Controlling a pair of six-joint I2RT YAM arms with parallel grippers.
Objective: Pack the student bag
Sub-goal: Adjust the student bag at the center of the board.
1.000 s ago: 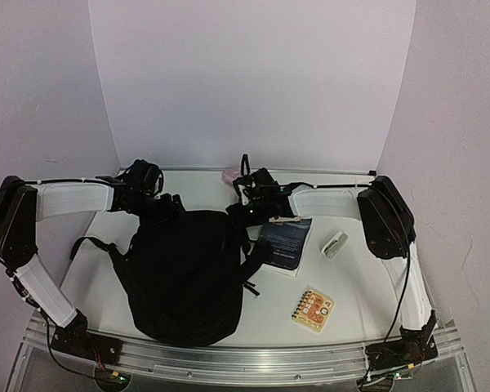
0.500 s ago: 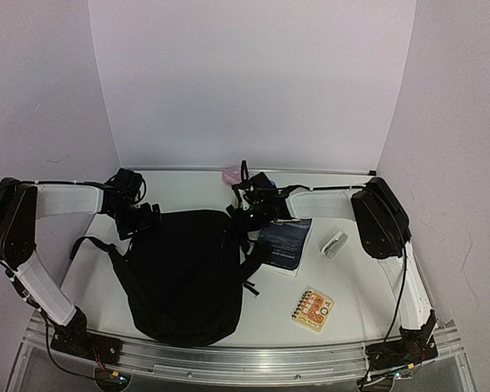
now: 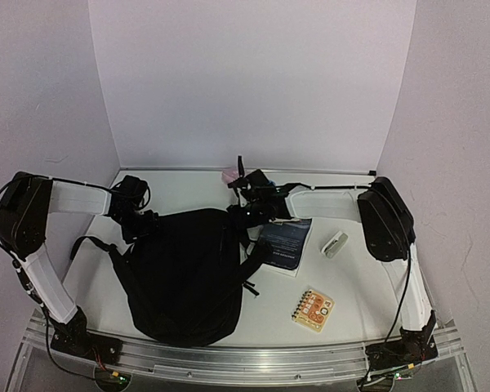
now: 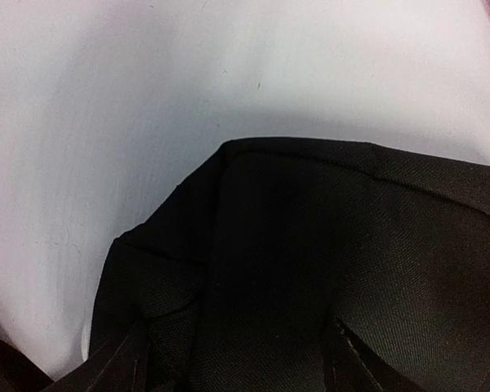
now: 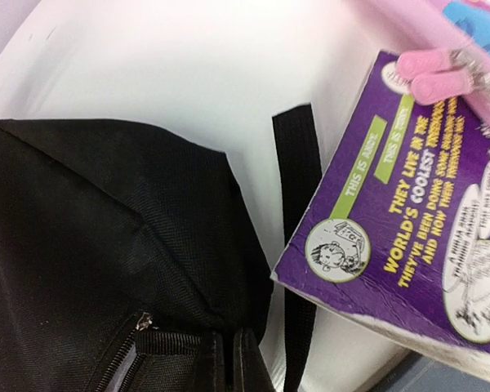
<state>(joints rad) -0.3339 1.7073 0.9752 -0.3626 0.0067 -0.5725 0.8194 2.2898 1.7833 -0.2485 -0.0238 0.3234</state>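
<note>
**Bag flat mid-table; L gripper open, R gripper shut**

Top cam, near to far: spiral notepad (image 3: 313,309) near-right on table (image 3: 355,282). Student bag (image 3: 184,273) lies flat, centre-left. Dark booklet (image 3: 284,243) just R of bag. Small grey item (image 3: 335,244) beside it, too small to ID. L gripper (image 3: 141,222) at bag's far-left corner, R gripper (image 3: 243,214) at far-right corner. Both black on black, but L is open, R shut. Wrist cams show L fingers apart, R fingers together. R wrist cam: bag zipper (image 5: 126,353), loose strap (image 5: 298,188), purple book (image 5: 392,245) cut off by frame, blurred pink item (image 5: 433,69) on it.
</note>
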